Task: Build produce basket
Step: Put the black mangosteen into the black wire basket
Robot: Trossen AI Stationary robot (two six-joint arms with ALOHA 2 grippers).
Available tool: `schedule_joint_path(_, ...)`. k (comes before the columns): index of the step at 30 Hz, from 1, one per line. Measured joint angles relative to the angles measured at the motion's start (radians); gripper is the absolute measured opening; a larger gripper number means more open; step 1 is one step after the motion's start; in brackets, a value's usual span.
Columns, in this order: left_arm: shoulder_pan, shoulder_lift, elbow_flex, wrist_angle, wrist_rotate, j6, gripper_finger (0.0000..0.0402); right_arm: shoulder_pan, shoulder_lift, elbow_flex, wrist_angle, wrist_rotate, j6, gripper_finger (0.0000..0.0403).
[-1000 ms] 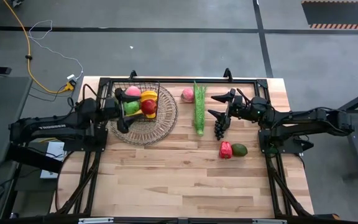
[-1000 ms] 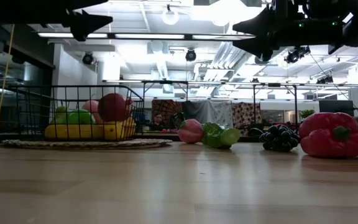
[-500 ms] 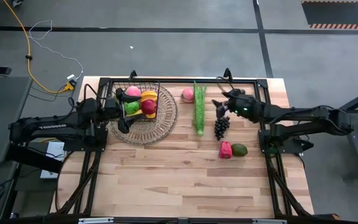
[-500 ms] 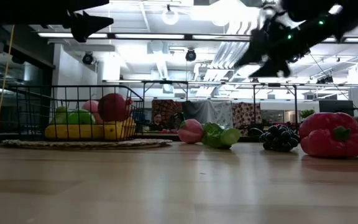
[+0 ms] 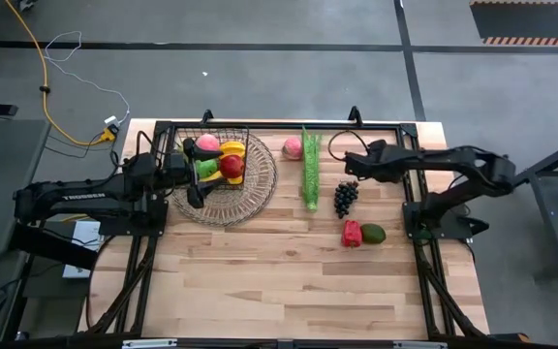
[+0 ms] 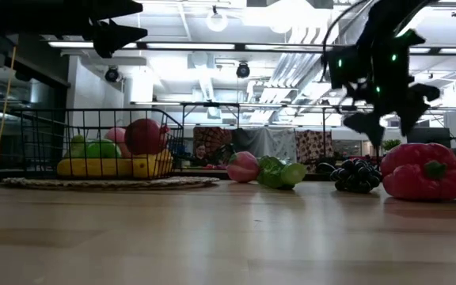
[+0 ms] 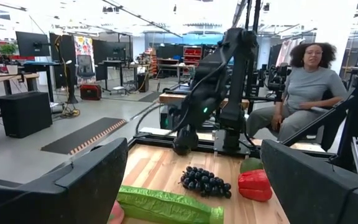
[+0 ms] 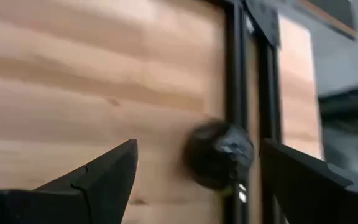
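The black wire basket (image 5: 223, 158) stands on a round wicker tray (image 5: 250, 199) and holds a peach, bananas, a green apple and a red apple (image 6: 144, 136). On the table lie a pink peach (image 5: 293, 147), the long green stalk (image 5: 310, 171), purple grapes (image 5: 345, 197), a red pepper (image 5: 352, 233) and an avocado (image 5: 373, 233). My left gripper (image 5: 190, 171) hangs open above the basket's left side. My right gripper (image 5: 353, 163) is open and points down, above the table just beyond the grapes, touching nothing.
The black frame rail (image 8: 236, 74) with a dark round knob (image 8: 219, 154) runs along the table's right side below my right gripper. A person (image 7: 309, 87) sits beyond the table's right side. Bare wood (image 5: 289, 281) fills the near half of the table.
My right gripper has come down from high above the table and tipped from level to pointing down, moving sideways to the spot just beyond the grapes; the arm's elbow has risen. No produce has moved.
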Motion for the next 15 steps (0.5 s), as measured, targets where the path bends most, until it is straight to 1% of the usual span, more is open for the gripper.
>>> schedule_joint_path(5,0.0,0.0,0.0,0.0,0.0,0.0,0.0353,-0.067,0.083,-0.03,-0.009,-0.061,-0.015,0.0323)
schedule_joint_path(9,0.0,0.0,0.0,0.0,0.0,0.0,0.0353,-0.107,0.111,-0.056,-0.016,-0.052,-0.033,0.0323)
schedule_joint_path(15,0.0,0.0,0.0,0.0,0.0,0.0,0.0353,-0.145,0.109,-0.094,0.005,-0.042,-0.028,0.0323)
